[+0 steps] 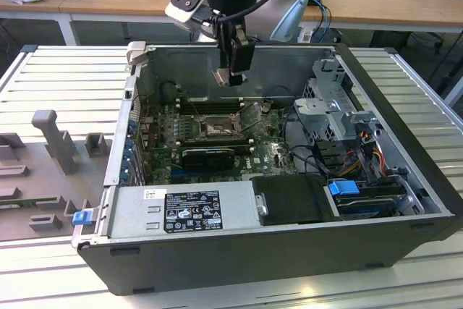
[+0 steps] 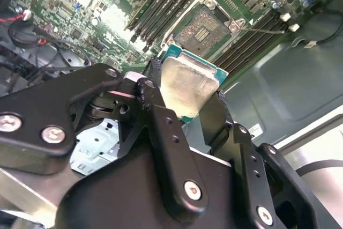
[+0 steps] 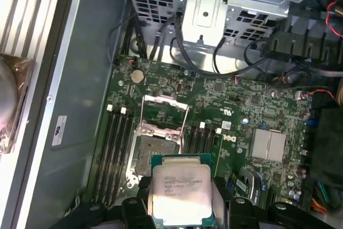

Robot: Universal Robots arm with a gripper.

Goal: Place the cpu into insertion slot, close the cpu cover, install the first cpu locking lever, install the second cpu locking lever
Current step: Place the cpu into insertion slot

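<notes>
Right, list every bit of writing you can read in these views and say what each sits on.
Only the Dell logo on the green motherboard can be quoted; all the other print is too small to read.
On the pale silvery square cpu, gripped by the black end effector: rows of dark print, unreadable.
On the silver power supply box: a black-and-white sticker, unreadable.
On the grey case wall: a white label, unreadable.

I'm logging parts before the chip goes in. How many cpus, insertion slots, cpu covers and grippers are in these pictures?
cpu: 1
insertion slot: 1
cpu cover: 1
gripper: 1
Total: 4
</notes>
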